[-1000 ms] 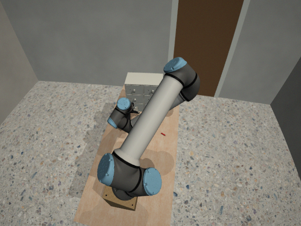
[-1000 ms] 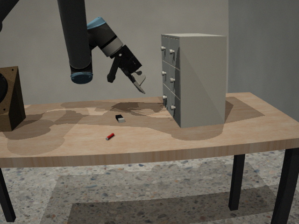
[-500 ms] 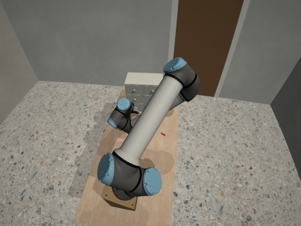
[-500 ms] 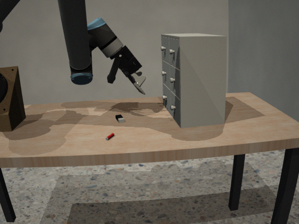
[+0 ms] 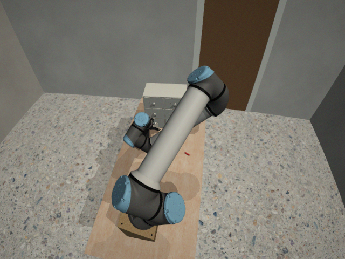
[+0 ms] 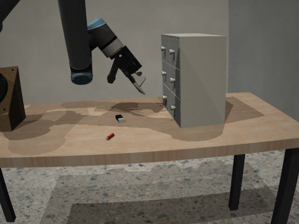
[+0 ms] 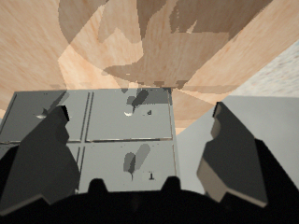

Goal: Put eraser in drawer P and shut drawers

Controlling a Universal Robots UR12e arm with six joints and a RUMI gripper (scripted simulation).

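The grey chest stands upright on the wooden table with all its drawers shut; it also shows in the top view. The black and white eraser lies on the table to the left of the chest. My gripper is open and empty, hanging in the air left of the chest's front, above the eraser. In the wrist view my fingers frame the lower drawer fronts, each with a small knob and a tiny letter I cannot read surely.
A small red cylinder lies on the table nearer the front edge, also seen in the top view. The arm's wooden base block stands at the table's left end.
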